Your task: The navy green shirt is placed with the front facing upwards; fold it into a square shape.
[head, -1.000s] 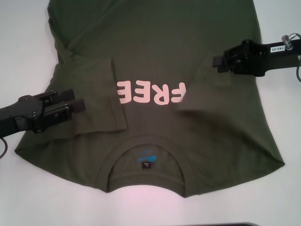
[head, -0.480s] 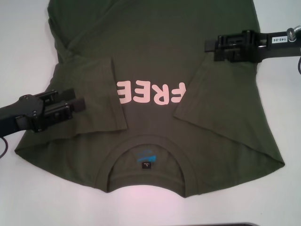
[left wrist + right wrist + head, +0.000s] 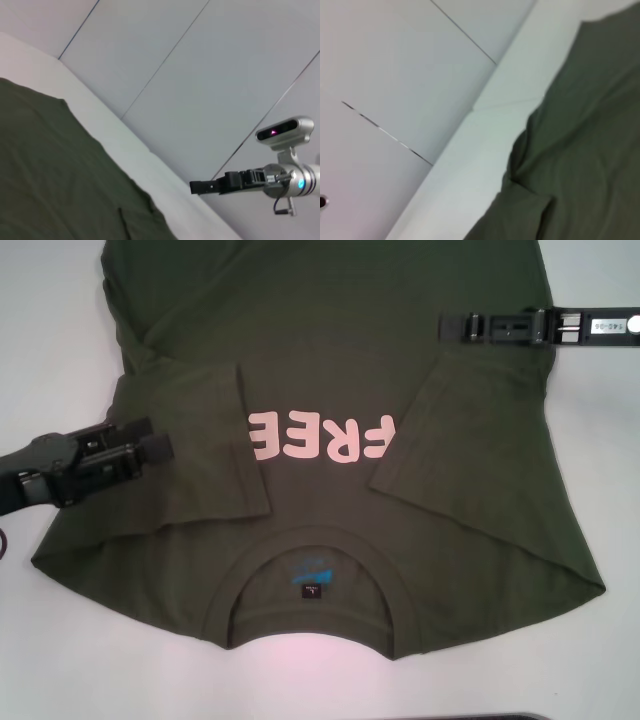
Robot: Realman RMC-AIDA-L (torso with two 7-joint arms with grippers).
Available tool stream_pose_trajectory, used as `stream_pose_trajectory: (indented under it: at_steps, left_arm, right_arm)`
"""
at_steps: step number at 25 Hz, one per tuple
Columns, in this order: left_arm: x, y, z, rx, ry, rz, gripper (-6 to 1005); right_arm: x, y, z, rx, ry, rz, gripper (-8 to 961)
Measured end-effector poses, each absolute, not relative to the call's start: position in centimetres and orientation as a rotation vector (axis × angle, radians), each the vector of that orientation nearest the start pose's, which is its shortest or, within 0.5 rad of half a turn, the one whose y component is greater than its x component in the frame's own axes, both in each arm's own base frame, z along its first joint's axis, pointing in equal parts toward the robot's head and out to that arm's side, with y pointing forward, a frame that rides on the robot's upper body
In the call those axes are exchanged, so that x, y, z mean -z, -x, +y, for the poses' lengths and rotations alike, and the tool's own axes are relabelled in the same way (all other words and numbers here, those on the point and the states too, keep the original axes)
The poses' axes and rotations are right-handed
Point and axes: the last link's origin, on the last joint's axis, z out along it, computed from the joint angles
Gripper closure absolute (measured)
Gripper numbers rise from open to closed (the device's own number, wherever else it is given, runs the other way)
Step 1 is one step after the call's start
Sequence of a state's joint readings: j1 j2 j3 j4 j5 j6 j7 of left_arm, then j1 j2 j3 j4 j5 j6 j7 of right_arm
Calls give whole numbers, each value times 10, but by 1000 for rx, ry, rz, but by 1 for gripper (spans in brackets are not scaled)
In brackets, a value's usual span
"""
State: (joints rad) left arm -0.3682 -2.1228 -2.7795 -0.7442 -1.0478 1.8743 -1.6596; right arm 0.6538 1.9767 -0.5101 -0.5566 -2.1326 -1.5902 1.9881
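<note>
The navy green shirt (image 3: pixel 330 370) lies flat on the white table, front up, collar and blue neck label (image 3: pixel 312 575) nearest me, pink "FREE" (image 3: pixel 325 437) across the chest. Both short sleeves are folded inward over the chest, the left sleeve (image 3: pixel 200 440) and the right sleeve (image 3: pixel 470 450). My left gripper (image 3: pixel 155 438) hovers open and empty over the left sleeve's outer part. My right gripper (image 3: pixel 447 326) sits over the shirt's far right side, holding nothing. It also shows as the right gripper (image 3: pixel 194 187) in the left wrist view, above the table edge.
White table (image 3: pixel 50 340) surrounds the shirt on both sides. The shirt's hem end runs out of the head view at the far edge. A dark object edge (image 3: pixel 500 717) shows at the near bottom. Grey wall panels (image 3: pixel 200 75) stand behind the table.
The right sleeve, lifted a second ago, now lies flat on the chest. My right gripper moved away toward the far right and turned. The left gripper rose slightly.
</note>
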Motion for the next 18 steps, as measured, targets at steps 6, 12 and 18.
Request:
stream_pose_trajectory:
  at_steps: [6, 12, 18]
  left_arm:
    - [-37, 291, 261, 1108, 2519, -1194, 375]
    - [-40, 285, 261, 1161, 2532, -1169, 375]
    - [-41, 283, 259, 1186, 2535, -1217, 375]
  right_arm:
    - [-47, -255, 344, -916, 2624, 1224, 58]
    - [-52, -263, 337, -932, 2595, 1191, 164]
    - [-55, -273, 318, -907, 2625, 948, 206]
